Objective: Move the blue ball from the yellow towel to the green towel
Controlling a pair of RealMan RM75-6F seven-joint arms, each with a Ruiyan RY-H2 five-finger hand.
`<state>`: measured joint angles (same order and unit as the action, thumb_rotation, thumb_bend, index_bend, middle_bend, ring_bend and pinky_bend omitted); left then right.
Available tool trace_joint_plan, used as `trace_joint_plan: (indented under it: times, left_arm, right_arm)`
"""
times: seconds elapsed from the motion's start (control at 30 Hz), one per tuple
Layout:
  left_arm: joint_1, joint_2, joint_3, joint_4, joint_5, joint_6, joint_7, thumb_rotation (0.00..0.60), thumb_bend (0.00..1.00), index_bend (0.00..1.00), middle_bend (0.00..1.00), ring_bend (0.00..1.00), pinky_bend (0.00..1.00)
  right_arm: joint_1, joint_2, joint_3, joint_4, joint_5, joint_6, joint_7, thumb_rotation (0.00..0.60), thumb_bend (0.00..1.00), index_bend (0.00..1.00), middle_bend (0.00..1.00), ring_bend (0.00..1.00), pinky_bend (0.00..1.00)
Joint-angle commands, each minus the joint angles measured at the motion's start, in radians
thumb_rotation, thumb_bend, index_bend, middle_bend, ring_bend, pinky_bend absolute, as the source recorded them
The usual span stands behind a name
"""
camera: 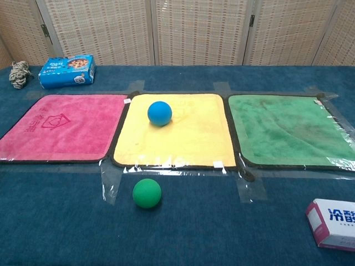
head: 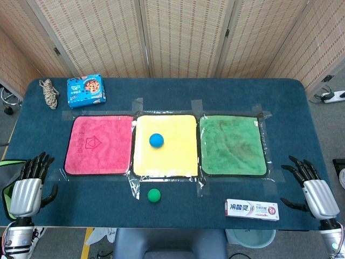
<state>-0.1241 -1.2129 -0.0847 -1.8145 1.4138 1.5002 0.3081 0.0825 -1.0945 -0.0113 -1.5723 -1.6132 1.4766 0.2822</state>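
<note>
Blue ball [head: 156, 140] sits untouched on our yellow towel [head: 178, 156], since each robot hand, left [head: 31, 182] and right [head: 311, 184], rests empty with fingers spread at the worktop [head: 215, 91] edge.

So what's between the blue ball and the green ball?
Bare yellow towel, its taped front edge, then bare tablecloth between blue ball and green ball; chest view shows it best.

Three towels lie side by side on the table [head: 167, 94]: the left towel [head: 98, 144], the middle towel [head: 165, 145] and the right towel [head: 233, 144]. One ball [head: 156, 140] rests on the middle towel, and a second ball [head: 154, 195] sits on the table just in front of it. A snack box [head: 85, 90] and a rope coil [head: 50, 93] lie behind the left towel, and a toothpaste box [head: 252, 209] lies in front of the right one.
</note>
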Motion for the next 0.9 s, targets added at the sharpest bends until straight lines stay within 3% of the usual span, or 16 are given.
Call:
trace_joint_plan:
  times: [0.03, 0.67, 0.9]
  left_arm:
    - [-0.002, -0.003, -0.002, 0.002, -0.001, -0.001, 0.002, 0.6, 0.47, 0.15, 0.01, 0.01, 0.0]
    - [-0.001, -0.005, -0.001, 0.003, -0.002, 0.0, -0.003, 0.6, 0.47, 0.15, 0.01, 0.01, 0.0]
    - [0.008, -0.001, 0.002, 0.009, 0.002, 0.012, -0.023, 0.6, 0.47, 0.15, 0.01, 0.01, 0.0]
  right_arm:
    - [0.002, -0.002, 0.001, 0.002, 0.0, -0.003, 0.001, 0.6, 0.08, 0.2, 0.09, 0.09, 0.0]
    - [0.071, 0.009, 0.008, -0.017, -0.05, -0.06, 0.001, 0.6, 0.08, 0.2, 0.09, 0.1, 0.0]
    - [0.161, 0.007, 0.032, -0.045, -0.079, -0.144, -0.007, 0.6, 0.24, 0.2, 0.09, 0.1, 0.0]
